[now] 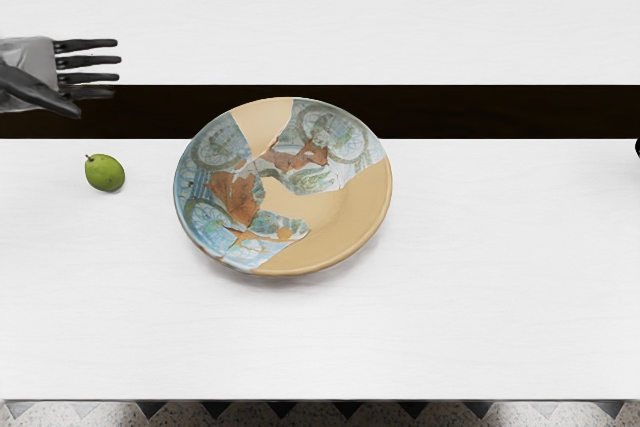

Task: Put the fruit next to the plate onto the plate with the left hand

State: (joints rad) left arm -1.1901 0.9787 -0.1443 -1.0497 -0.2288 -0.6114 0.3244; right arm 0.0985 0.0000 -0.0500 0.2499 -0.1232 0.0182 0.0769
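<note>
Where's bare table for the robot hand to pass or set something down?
Free: the wide strip right of the plate to the table edge, and the front band below it. Tight: the gap between the green fruit and the plate rim. The left robot hand hovers open, back-left.

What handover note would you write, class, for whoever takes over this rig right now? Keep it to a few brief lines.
Left hand: open, fingers straight, holding nothing, hovering up and left of the fruit.
Right hand: only a dark sliver shows at the right edge; state unreadable.
Green fruit: on the white table, left of the patterned plate, not touching it.
Done: nothing yet.
Left: reach down, grasp the fruit, set it on the plate.
</note>
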